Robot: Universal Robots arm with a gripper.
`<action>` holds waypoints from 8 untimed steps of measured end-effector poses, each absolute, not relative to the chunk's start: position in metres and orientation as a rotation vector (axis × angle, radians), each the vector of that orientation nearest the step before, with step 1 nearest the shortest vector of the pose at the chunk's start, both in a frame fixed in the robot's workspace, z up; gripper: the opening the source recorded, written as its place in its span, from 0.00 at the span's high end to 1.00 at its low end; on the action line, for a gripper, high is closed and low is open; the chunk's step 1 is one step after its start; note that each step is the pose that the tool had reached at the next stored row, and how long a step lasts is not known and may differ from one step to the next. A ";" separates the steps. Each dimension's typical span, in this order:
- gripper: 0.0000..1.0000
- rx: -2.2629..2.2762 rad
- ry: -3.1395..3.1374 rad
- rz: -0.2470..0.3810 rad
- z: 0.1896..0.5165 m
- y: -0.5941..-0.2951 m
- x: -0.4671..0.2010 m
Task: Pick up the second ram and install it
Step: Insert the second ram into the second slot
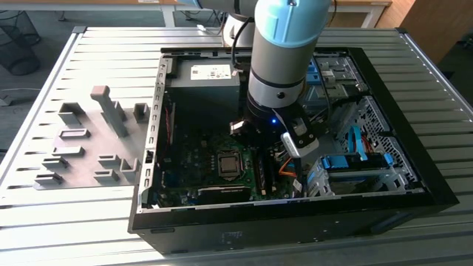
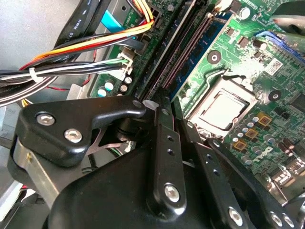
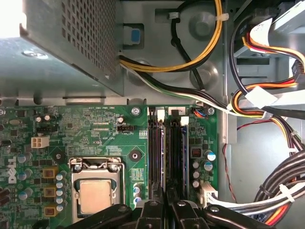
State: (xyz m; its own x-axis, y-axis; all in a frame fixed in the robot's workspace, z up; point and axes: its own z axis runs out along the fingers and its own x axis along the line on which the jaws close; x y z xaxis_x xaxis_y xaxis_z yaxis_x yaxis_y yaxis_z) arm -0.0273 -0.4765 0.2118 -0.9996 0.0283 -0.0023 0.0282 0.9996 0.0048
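Second wrist view has the pincer (image 2: 159, 107) clenched, fingers together, low over the memory slots (image 2: 183, 52) beside the processor socket (image 2: 226, 107). A blue stick, likely the second ram (image 2: 202, 47), lies seated in the slot nearest that socket; whether the pincer touches it I cannot tell. Beyond the slots, on the side away from the socket, run bundled power cables (image 2: 71, 71). Pressing off-centre could leave one end unlatched or strain the motherboard (image 2: 267, 62).

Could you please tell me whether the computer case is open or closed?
Open. The computer case has no side panel on it; the motherboard and processor lie exposed, and the arm reaches inside.
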 end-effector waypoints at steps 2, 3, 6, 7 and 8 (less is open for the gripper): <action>0.86 0.044 3.139 0.007 0.212 -0.477 -0.027; 0.86 0.044 3.139 0.006 0.212 -0.477 -0.027; 0.86 0.044 3.139 0.006 0.212 -0.477 -0.027; 0.86 0.044 3.139 0.006 0.212 -0.477 -0.027; 0.86 0.044 3.139 0.006 0.212 -0.477 -0.027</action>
